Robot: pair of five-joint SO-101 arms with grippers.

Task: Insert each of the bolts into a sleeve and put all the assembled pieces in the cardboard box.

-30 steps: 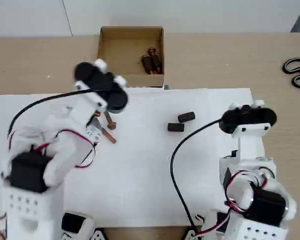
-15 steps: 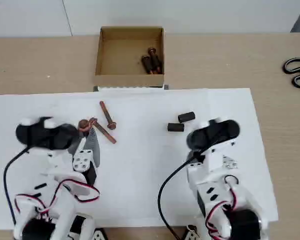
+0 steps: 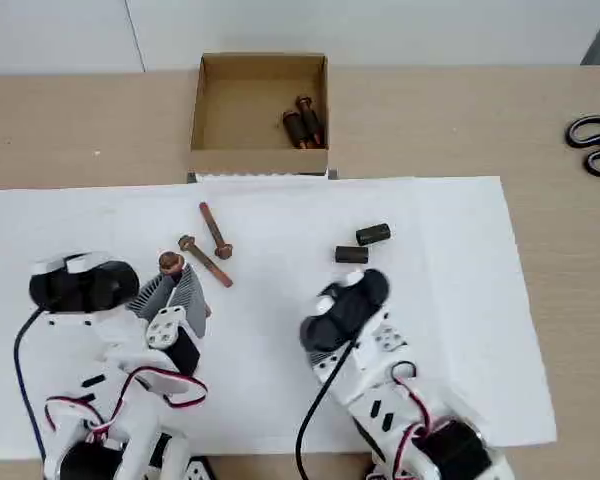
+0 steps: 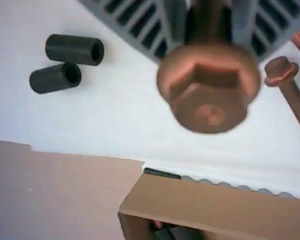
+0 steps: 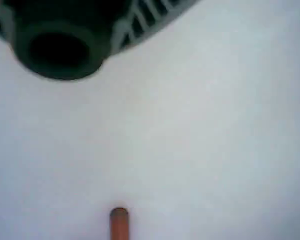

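Both arms have pulled back toward their bases and turned inward. The left one, a moment ago stretched out near the cardboard box [image 3: 260, 160], now sits low over the white sheet [image 3: 250, 340], and the right one has swung in from the right side to the middle. The left claw [image 3: 172, 275] is clenched on a bolt [image 4: 208, 90], with its hex head sticking out past the fingers. The right claw [image 5: 70, 20] is grasping a black sleeve [image 5: 60, 50], whose open bore is showing. With one bolt and one sleeve each in a claw, the arms look set up for pushing the two together, though the parts are apart for now. Two loose bolts [image 3: 217, 230] lie on the sheet just beyond the left claw, and two spare sleeves [image 3: 373, 234] lie near the right arm. The box at the far side of the surface already holds assembled pieces [image 3: 302, 122].
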